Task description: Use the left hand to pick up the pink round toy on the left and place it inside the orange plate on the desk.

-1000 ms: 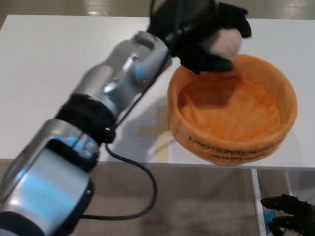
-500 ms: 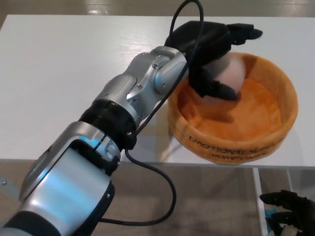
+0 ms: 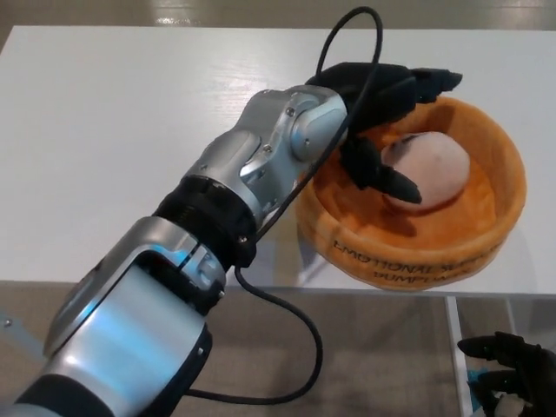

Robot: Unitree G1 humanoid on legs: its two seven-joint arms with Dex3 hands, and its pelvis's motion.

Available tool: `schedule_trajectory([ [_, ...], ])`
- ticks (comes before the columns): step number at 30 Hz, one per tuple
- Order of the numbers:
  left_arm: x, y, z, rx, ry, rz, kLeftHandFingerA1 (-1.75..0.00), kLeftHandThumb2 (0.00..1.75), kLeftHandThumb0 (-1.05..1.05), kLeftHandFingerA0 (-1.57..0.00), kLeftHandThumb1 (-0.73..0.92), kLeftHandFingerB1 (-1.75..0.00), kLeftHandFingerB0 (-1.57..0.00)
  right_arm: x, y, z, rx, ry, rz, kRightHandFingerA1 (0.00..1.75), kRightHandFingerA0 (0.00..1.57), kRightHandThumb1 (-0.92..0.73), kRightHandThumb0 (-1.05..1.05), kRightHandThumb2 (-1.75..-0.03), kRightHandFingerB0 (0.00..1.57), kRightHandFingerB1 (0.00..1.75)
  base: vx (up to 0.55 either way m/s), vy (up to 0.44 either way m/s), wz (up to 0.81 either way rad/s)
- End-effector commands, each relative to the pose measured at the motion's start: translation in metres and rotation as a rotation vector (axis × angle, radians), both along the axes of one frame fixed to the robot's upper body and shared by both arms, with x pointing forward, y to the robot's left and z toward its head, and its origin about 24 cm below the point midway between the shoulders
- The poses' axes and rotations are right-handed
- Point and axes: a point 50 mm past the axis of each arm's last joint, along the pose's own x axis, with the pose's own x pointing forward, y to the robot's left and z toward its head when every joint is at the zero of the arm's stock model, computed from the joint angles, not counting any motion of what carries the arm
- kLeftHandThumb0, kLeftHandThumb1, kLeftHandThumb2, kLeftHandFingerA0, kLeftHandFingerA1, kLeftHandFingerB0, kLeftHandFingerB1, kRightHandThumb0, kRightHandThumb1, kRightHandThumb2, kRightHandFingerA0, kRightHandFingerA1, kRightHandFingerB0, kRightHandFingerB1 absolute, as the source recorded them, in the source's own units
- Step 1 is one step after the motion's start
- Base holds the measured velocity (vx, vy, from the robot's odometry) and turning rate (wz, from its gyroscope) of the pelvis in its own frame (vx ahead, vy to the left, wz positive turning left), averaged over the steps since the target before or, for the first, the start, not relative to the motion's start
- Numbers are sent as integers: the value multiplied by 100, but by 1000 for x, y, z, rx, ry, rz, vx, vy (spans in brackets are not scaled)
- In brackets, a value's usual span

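Observation:
The pink round toy [image 3: 427, 169] lies inside the orange plate [image 3: 486, 252], a soft round bowl on the white desk [image 3: 104, 130]. My left hand [image 3: 382, 104] hovers over the plate's far-left side, open, its fingers spread and its thumb [image 3: 387, 178] just left of the toy. No finger wraps the toy now. My right hand [image 3: 512, 378] hangs low at the bottom right, below the desk edge, with its fingers apart and nothing in it.
The desk's front edge runs across the lower part of the view, with brown floor beneath. A black cable [image 3: 287, 313] loops from my left forearm down past the desk edge.
My left hand lowered the pink toy into the orange plate and let it go; the fingers spread apart and the toy now rests on the plate's bottom.

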Motion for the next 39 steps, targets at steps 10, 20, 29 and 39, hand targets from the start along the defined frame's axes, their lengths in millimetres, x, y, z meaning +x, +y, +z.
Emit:
schedule_trajectory([
  [10, -51, 47, 65, -456, -17, -270, -43, 63, -41, -41, 40, -38, -29, 3, -7, 5, -7, -6, 6, 54, 59, -64, -10, -58, 67, 51, 0, 0, 0],
  [20, -105, 149, 66, -663, 212, -447, -43, 62, -28, -44, 47, -40, -46, -8, -9, -3, -3, 26, -4, 52, 57, -65, -11, -59, 67, 50, 0, 0, 0],
  [29, -140, 203, 41, -666, 286, -527, -43, 56, -19, -47, 55, -38, -51, -13, -8, -8, -5, 45, -19, 52, 58, -65, -11, -58, 68, 50, 0, 0, 0],
  [39, -162, 230, 5, -652, 554, -577, -49, 64, -24, -42, 52, -44, -46, -14, -8, -9, -19, 55, -20, 53, 59, -64, -11, -58, 69, 50, 0, 0, 0],
])
